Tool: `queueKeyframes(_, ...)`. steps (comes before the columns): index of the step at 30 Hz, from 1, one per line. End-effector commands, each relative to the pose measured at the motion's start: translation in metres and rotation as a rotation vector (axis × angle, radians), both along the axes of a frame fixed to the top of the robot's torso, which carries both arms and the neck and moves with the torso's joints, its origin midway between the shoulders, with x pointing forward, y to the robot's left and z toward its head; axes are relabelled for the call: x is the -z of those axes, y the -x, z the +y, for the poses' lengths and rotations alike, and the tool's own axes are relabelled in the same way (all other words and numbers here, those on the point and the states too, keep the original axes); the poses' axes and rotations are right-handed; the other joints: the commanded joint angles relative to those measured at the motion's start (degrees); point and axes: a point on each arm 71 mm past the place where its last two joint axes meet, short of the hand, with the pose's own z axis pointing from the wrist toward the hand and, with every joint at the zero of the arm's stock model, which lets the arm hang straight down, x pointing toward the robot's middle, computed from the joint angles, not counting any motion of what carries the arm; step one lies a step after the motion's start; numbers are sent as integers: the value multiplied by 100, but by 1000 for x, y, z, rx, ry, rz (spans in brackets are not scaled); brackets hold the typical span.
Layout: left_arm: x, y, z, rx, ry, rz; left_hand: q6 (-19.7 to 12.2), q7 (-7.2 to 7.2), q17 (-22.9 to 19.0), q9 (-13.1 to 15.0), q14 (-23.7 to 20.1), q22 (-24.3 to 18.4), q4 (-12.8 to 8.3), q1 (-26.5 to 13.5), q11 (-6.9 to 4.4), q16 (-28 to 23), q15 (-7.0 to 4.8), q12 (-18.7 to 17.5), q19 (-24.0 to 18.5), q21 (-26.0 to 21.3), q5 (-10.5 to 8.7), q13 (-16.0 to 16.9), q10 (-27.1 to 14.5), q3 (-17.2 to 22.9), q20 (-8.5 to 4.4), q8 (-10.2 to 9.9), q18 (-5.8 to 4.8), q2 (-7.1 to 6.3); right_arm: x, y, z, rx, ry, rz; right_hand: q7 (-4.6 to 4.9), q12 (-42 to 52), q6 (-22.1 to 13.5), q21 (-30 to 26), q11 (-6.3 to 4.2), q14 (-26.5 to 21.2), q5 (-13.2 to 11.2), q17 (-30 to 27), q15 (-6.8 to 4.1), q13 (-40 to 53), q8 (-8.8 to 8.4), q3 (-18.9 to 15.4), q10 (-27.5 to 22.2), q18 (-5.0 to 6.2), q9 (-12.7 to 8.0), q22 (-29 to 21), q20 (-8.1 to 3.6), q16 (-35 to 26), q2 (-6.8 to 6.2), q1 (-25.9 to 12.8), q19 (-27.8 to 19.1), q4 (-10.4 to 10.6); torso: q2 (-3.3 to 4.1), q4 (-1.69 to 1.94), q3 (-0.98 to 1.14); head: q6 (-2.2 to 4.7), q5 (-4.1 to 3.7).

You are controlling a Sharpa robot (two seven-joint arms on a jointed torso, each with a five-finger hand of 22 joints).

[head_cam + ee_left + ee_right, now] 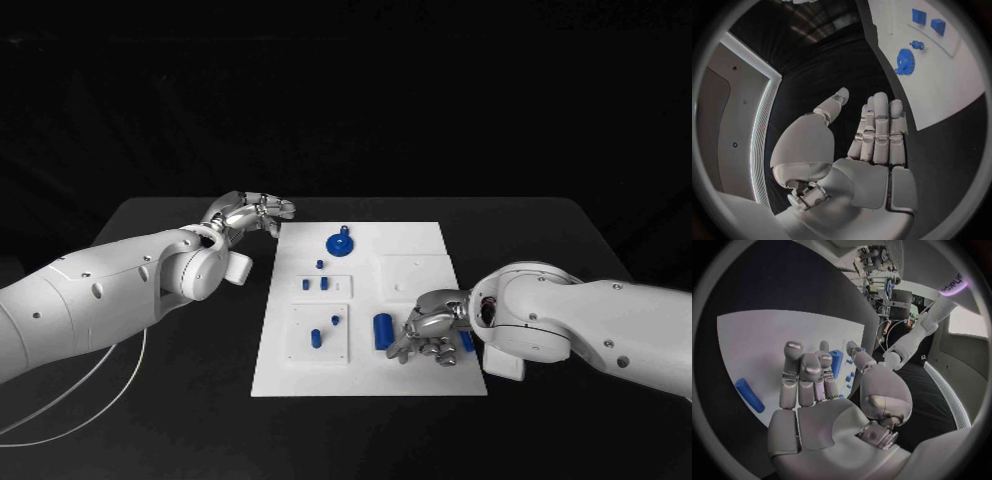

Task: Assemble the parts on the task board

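The work looked well under way. On the task board [411, 250] a blue gear [339, 243] sat near the far edge, small blue pegs [317, 284] stood toward the middle, and two blue cylinders were at the near end, one [384, 331] standing just beside the right hand [427, 335] and the other [466, 341] lying flat partly under it. That hand hovered over the board's near right corner with fingers apart, holding nothing as far as could be seen. The left hand [254, 214] hung off the board's far left corner, fingers close together and slightly curled, also empty. I judged that one cylinder was still to be seated. The board lay on a black table [173, 385] against a dark backdrop.
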Motion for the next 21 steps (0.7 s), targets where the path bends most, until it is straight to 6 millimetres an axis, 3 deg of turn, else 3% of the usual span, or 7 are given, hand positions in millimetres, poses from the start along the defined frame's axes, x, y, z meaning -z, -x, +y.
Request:
queueKeyframes(1,-1,0,-2,12,4,-6,-44,5,10,-5,26,6,8,-24,38,-7,23,-13,14,-22,8,7,-10,-12,-42,-29,100,15,-1,2,-1,-13,2,-7,-6,-25,11,-8,-11,10,-9,-1,-35,8,-4,-48,25,252,2,52,1,-31,-45,-9,-29,1,-1,-3,2,1,1)
queueKeyframes(5,-1,0,-3,15,4,-5,-44,5,12,-5,26,7,8,-23,38,-6,23,-13,15,-22,8,7,-10,-12,-42,-28,100,15,-1,0,-3,-4,9,-30,-8,-27,14,-11,-12,11,-6,-1,-36,8,-4,-53,28,252,2,47,-2,-32,-25,-1,-25,-1,-2,-7,3,6,-1)
queueKeyframes(8,-1,0,-3,15,4,-4,-44,5,13,-5,27,8,9,-23,37,-6,23,-12,16,-22,8,7,-9,-12,-42,-28,100,16,-1,-1,-2,-1,16,-30,-12,-29,30,-17,-16,16,-26,0,-40,9,-3,-58,40,252,2,37,-7,-31,62,6,-12,17,1,-2,1,5,0)
queueKeyframes(12,-1,0,-2,12,3,-4,-44,5,14,-5,28,9,12,-26,37,-5,23,-12,17,-22,8,8,-9,-13,-42,-28,99,18,0,-1,0,-5,20,-27,-18,-43,42,-37,-23,16,-96,1,-46,8,-9,-14,51,252,-1,15,-8,-33,360,-92,-2,226,1,0,1,-5,-5)
queueKeyframes(16,-1,0,-2,14,4,-3,-45,5,16,-4,28,10,15,-29,37,-4,23,-12,18,-22,8,8,-9,-15,-42,-27,99,19,0,-2,3,-8,20,-27,-26,-50,46,-44,-30,14,-94,7,-54,13,-13,243,58,252,3,10,-27,-31,493,33,1,371,1,0,-2,-12,-8)
queueKeyframes(18,-1,0,-2,14,4,-3,-44,5,16,-4,29,10,16,-30,37,-4,23,-12,18,-23,8,8,-9,-15,-42,-27,99,19,0,-3,3,-5,21,-28,-11,-55,55,-36,-39,15,-92,11,-42,19,-15,554,65,252,7,14,-16,-30,436,155,9,517,1,0,-2,-12,-8)
queueKeyframes(21,-1,0,-2,14,3,-3,-45,5,17,-4,29,11,17,-30,37,-3,23,-12,19,-23,8,8,-8,-15,-42,-27,99,20,0,-4,5,-1,23,-31,-17,-55,56,-26,-21,20,-94,14,-44,25,-17,691,72,252,11,21,-6,-25,416,191,15,593,0,2,-2,-24,-3)
